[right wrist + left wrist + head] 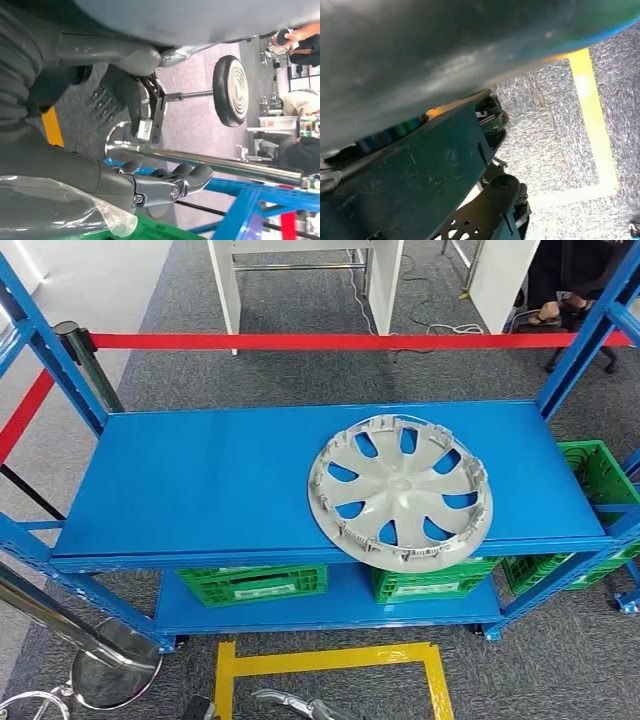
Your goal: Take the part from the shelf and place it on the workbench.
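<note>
While the round grey plastic wheel cover [400, 492] lies flat right of centre on the blue metal shelf [211, 480], overhanging its front edge, my right hand [166, 182] hangs with fingers loosely apart, holding nothing; my left hand's state I cannot tell.

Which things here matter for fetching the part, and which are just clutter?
Belongs to the job:
- grey wheel cover, flat on the top board, overhanging its front edge
- blue shelf
- right robot hand, holding nothing

Just lying about:
- green crates on the lower board
- red barrier tape
- yellow floor marking
</note>
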Tool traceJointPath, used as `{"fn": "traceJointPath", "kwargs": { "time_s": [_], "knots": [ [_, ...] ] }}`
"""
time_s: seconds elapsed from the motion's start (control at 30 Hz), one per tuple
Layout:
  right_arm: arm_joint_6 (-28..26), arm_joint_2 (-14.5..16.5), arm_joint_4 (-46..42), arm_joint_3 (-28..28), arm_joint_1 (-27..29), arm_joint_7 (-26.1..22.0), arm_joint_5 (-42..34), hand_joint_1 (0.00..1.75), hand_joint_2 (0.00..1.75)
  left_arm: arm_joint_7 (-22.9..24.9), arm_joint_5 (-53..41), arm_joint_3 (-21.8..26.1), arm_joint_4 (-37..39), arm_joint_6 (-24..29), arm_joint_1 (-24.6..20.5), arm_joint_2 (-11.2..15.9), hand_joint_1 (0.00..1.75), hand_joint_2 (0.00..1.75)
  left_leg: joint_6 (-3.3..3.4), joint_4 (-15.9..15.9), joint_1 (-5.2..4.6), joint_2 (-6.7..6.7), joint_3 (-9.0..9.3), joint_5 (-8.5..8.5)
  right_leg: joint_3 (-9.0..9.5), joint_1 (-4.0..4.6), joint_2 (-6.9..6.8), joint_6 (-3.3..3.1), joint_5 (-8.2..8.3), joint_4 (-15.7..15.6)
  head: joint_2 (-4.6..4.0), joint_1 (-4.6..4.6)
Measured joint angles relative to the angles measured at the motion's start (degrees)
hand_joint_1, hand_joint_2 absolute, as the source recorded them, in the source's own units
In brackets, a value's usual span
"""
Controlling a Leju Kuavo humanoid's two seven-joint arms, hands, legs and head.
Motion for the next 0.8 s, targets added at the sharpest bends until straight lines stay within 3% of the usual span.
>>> {"fn": "traceJointPath", "kwargs": {
  "time_s": [0.13,0.33,0.63,0.8],
  "knots": [
    [-2.2,0.0,-1.7,-1.4,0.2,-0.3,4.5,0.00,1.75,-0.5,0.2,0.0,0.0,0.7,0.0,0.0,0.00,0.00,0.00,0.0,0.00,0.00,0.00,0.00,0.00,0.00,0.00,0.00,0.00,0.0,0.00,-0.02],
    [-10.8,0.2,-4.9,-4.9,0.1,0.0,13.2,0.00,1.75,-1.3,0.4,0.0,0.0,1.8,0.0,-0.2,0.00,0.00,0.02,0.0,0.00,0.01,0.01,0.02,0.00,0.00,0.03,0.02,0.02,0.0,0.00,-0.03],
    [-37.6,2.5,-7.0,-8.8,1.1,2.7,28.9,0.00,1.75,-2.3,0.1,0.0,0.0,4.8,-0.5,-1.1,0.00,0.00,0.02,0.0,0.00,0.01,0.01,0.02,0.00,-0.01,0.04,0.02,0.02,0.0,0.00,-0.04],
    [-46.8,3.8,-7.3,-10.8,1.9,4.5,38.7,0.00,1.75,-2.4,-0.3,0.2,0.0,4.2,-0.5,-1.3,0.00,0.00,0.02,0.0,0.00,0.01,0.01,0.02,-0.01,-0.01,0.04,0.02,0.02,0.0,0.00,-0.05]
  ]
}}
